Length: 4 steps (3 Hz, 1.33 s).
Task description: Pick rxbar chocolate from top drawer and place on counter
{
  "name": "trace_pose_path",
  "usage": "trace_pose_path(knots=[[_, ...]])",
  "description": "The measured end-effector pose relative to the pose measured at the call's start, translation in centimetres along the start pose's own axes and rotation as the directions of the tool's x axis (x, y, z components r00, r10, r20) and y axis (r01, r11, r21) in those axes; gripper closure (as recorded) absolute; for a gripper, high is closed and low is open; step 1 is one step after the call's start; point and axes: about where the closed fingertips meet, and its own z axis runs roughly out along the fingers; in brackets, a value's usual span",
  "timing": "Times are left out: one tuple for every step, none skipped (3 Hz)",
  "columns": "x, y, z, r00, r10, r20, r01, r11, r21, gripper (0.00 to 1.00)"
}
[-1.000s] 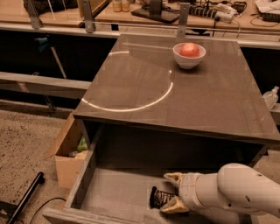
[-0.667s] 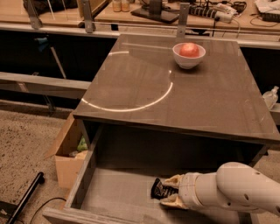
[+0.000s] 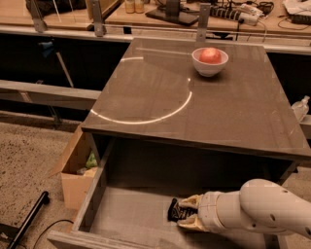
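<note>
The top drawer (image 3: 121, 219) stands pulled open below the counter (image 3: 194, 102), grey inside with low side walls. The rxbar chocolate (image 3: 174, 210), a small black crinkly wrapper with white lettering, is in the drawer's middle front, between my gripper's two tan fingers. My gripper (image 3: 183, 213) reaches in from the right on a thick white arm, one finger behind the bar and one in front of it, shut on it. The bar's right part is hidden by the fingers. I cannot tell whether it touches the drawer bottom.
A white bowl (image 3: 210, 62) with a red apple sits on the counter's far right. A tan cardboard box (image 3: 73, 170) with green items stands on the floor left of the drawer. A black pole (image 3: 26, 219) lies on the floor. A cluttered wooden desk (image 3: 146, 12) runs behind.
My gripper has closed around the bar and shifted slightly left. The bar still lies flat between the fingers.
</note>
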Motion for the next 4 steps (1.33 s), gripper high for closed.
trace_pose_path(knots=[[0.0, 0.0, 0.0, 1.0, 0.0, 0.0, 0.0, 1.0, 0.0, 1.0], [-0.6, -0.3, -1.9, 1.0, -0.001, 0.013, 0.0, 0.9995, 0.031, 1.0], [-2.1, -0.8, -6.6, 0.999, -0.002, 0.036, -0.001, 0.9949, 0.101, 1.0], [-3.0, -0.9, -9.6, 0.999, -0.004, 0.048, -0.002, 0.9912, 0.133, 1.0]])
